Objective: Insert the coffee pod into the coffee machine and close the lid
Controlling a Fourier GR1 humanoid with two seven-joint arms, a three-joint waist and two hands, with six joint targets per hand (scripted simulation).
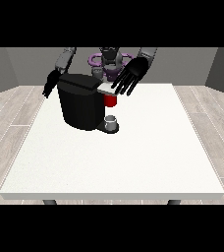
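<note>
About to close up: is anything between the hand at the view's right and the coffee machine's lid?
Nothing visible: the hand at the view's right, fingers spread, sits right over the light grey lid of the black boxy coffee machine.

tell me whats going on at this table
A humanoid robot stands behind a white table with a black coffee machine on it. The hand at the view's right, fingers spread, rests on the machine's light lid. The hand at the view's left hangs beside the machine. A small cup sits under the spout.
</note>
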